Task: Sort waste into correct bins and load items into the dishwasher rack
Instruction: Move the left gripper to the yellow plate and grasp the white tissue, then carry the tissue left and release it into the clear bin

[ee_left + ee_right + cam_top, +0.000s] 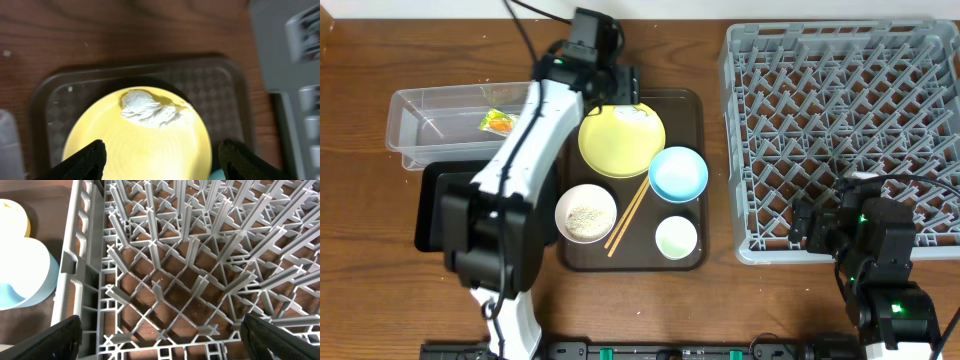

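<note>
Crumpled white scrap: on yellow plate, just ahead of left jaws
Left jaws: apart
Right jaws: apart, over dishwasher rack

1. Your table is brown wood with visible grain and a light sheen.
2. The dishwasher rack looks like matt grey moulded plastic.
3. The clear box reads as transparent, glossy plastic.
4. You can see a fine diamond texture on the dark brown serving tray.
5. The yellow plate is smooth and shiny, with faint concentric rings.
6. The white scrap looks like creased, matt paper.
7. The chopsticks are pale bare wood.
</note>
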### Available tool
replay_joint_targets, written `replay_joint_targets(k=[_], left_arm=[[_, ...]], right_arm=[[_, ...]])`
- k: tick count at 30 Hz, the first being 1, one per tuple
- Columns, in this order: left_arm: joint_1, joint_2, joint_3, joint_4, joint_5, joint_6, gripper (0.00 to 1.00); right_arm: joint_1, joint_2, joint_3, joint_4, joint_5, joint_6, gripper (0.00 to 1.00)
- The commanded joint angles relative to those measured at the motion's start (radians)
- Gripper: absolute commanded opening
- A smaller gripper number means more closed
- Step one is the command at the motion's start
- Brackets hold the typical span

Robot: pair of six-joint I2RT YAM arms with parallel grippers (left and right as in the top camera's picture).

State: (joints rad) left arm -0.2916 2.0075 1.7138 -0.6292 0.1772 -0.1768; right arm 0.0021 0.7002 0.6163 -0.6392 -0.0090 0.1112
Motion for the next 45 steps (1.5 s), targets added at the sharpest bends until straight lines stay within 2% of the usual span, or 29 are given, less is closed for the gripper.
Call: replay_joint_targets(k=[1,9,21,23,28,31,37,45], left_arm=[[-0.001,0.077,0.01,0.012,-0.048,0.046,0.75],[-0.001,0.194,0.01,0.071,-0.047,0.046,0.77],[-0.002,0.269,0.01,0.105,-0.047,0.045,0.77],[-0.003,0.274,0.01,0.105,-0.047,0.045,0.69],[-0.003,0.274,0.01,0.104,-0.047,0.045,0.35],[-0.003,0.274,0.01,0.095,-0.047,0.045,0.2],[0.003,0.252,0.011,0.029,-0.047,0.045,0.08],[0.047,0.087,0.011,-0.077,-0.047,0.045,0.07]], right_arm=[[0.005,0.0,0.019,-0.001,-0.008,0.008,0.99],[0.005,0.0,0.019,-0.007,-0.026,0.007,0.99],[0.005,0.0,0.019,-0.008,-0.026,0.007,0.99],[0.005,0.0,0.019,-0.008,-0.026,0.007,0.99],[0.005,0.0,0.019,-0.008,-0.026,0.007,0.99],[0.005,0.0,0.019,-0.008,-0.026,0.007,0.99],[0.005,0.0,0.019,-0.008,-0.026,0.007,0.99],[0.005,0.0,0.019,-0.007,-0.026,0.007,0.99]])
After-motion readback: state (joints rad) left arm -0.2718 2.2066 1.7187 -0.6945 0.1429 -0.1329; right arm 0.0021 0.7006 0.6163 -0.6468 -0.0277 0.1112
